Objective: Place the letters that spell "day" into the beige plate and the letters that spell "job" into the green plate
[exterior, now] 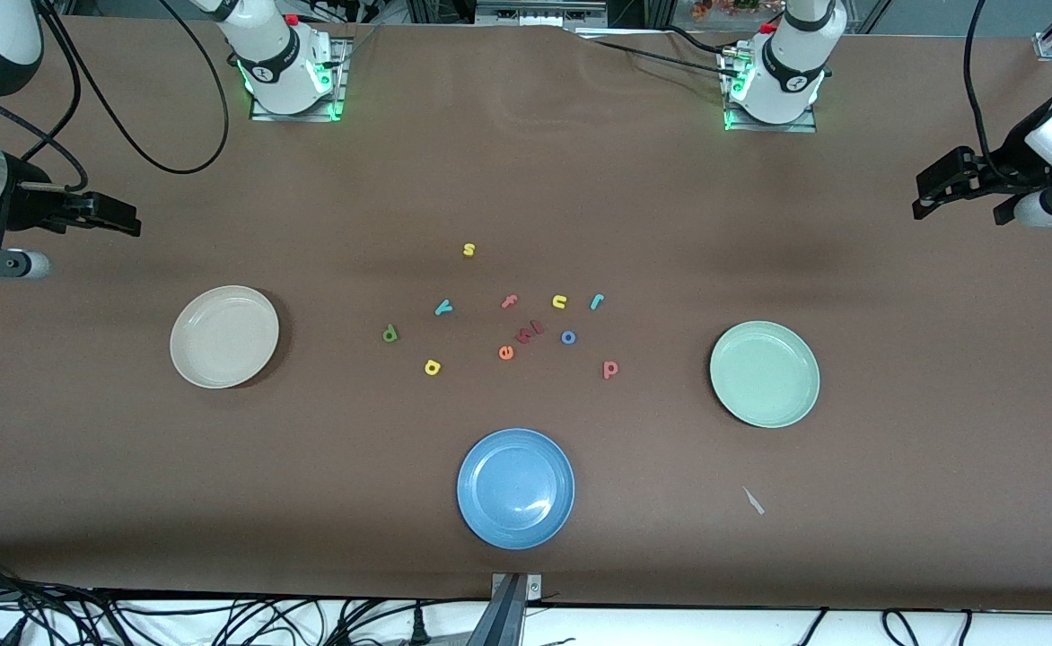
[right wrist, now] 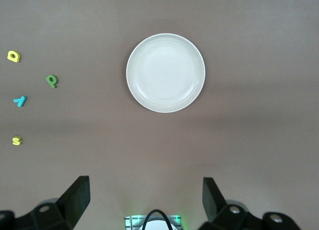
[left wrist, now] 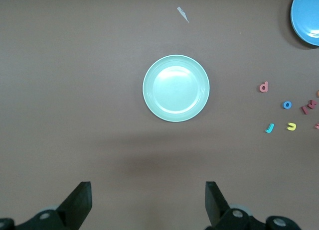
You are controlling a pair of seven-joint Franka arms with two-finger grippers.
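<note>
The beige plate lies toward the right arm's end and holds nothing. The green plate lies toward the left arm's end, also bare. Between them, loose on the cloth, are green "a", yellow "b", teal "y", teal "j", blue "o" and salmon "d". My right gripper hangs open above the table's right-arm end. My left gripper hangs open above the left-arm end. Neither holds anything.
A blue plate sits nearest the front camera, below the letters. Other letters lie among the task's own: yellow "s", pink "f", yellow "u", orange "e", dark red pieces. A white scrap lies near the green plate.
</note>
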